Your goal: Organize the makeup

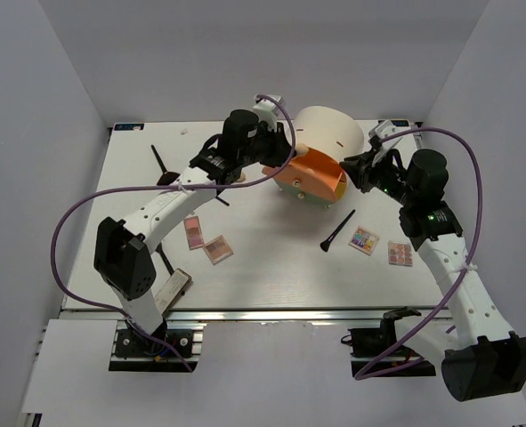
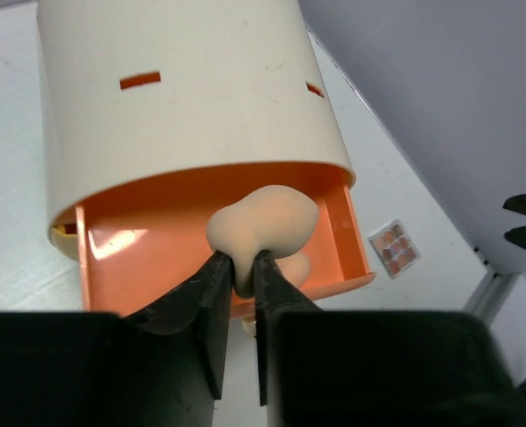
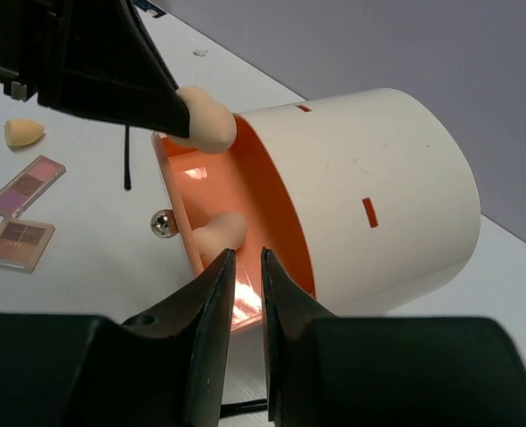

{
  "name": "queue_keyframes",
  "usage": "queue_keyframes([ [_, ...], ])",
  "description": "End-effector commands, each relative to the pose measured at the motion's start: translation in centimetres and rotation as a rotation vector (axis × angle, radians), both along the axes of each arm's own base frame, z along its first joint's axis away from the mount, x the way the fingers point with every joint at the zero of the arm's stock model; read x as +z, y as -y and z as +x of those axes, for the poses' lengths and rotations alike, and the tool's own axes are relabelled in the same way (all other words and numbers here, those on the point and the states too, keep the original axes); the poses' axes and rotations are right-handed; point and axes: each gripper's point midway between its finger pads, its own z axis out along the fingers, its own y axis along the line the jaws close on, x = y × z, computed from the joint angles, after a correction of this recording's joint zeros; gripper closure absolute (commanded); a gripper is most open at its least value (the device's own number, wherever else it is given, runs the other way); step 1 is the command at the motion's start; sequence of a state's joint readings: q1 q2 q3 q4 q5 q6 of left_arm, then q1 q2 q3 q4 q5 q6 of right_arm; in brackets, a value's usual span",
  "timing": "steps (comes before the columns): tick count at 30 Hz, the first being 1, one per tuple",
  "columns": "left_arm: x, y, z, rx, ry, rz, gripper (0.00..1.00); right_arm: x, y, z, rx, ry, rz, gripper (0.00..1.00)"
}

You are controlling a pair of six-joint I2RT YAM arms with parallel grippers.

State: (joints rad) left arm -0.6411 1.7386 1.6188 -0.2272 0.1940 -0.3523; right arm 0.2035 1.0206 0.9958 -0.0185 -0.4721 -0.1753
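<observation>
Peach sponge [image 2: 267, 218] clenched in my left tool [image 2: 243, 260] hangs over the orange drawer [image 2: 147, 276] just below, so release comes next; whether my right tool [image 3: 247, 258] grips the drawer's wall, I cannot tell.

Ahead of me, toward the far middle of the white table [image 1: 271, 267], sits a cream drum of drawers [image 1: 329, 132]. Its orange drawer [image 1: 311, 178] is pulled out toward the near left, and a sliver of green front shows under it. From my left wrist, the drum [image 2: 191, 98] fills the upper frame, with a short orange slot [image 2: 140, 80] cut in its wall and the open drawer [image 2: 129, 267] below it. From my right, the drum [image 3: 378, 205] lies across the view, the drawer's glossy inside [image 3: 263, 205] facing me. A small shiny knob [image 3: 163, 223] is just beside the drawer's front. Grey walls [image 1: 245, 53] close the table in. A metal rail [image 1: 271, 314] runs along the near edge.
</observation>
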Motion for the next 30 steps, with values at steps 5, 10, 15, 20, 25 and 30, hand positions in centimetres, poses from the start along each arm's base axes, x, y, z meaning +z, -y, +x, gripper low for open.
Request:
queue_keyframes([
  [5, 1.1, -0.1, -0.7, -0.008, 0.048, 0.043, 0.37, 1.2, 0.2, -0.3, -0.003, 0.046, 0.025, 0.7],
  [10, 4.3, -0.4, 0.2, 0.055, 0.092, -0.016, 0.28, 0.9, -0.4, -0.8, 0.047, 0.049, 0.009, 0.63],
  [15, 10.3, -1.4, 0.4, 0.121, 0.167, -0.105, 0.44, 0.3, -2.3, -3.3, 0.244, 0.082, -0.047, 0.53],
  [20, 10.7, -8.0, -1.0, 0.375, 0.054, -0.13, 1.0, -1.4, -6.2, -7.6, 0.554, 0.054, -0.109, 0.72],
  [25, -0.3, -19.0, -6.1, 0.69, -0.327, -0.207, 0.92, -6.0, -9.4, -10.4, 0.664, -0.023, -0.23, 0.66],
  [30, -6.4, -28.1, -12.0, 1.019, -0.524, -0.335, 0.4, -10.4, -12.2, -12.0, 0.708, -0.196, -0.266, 0.56],
])
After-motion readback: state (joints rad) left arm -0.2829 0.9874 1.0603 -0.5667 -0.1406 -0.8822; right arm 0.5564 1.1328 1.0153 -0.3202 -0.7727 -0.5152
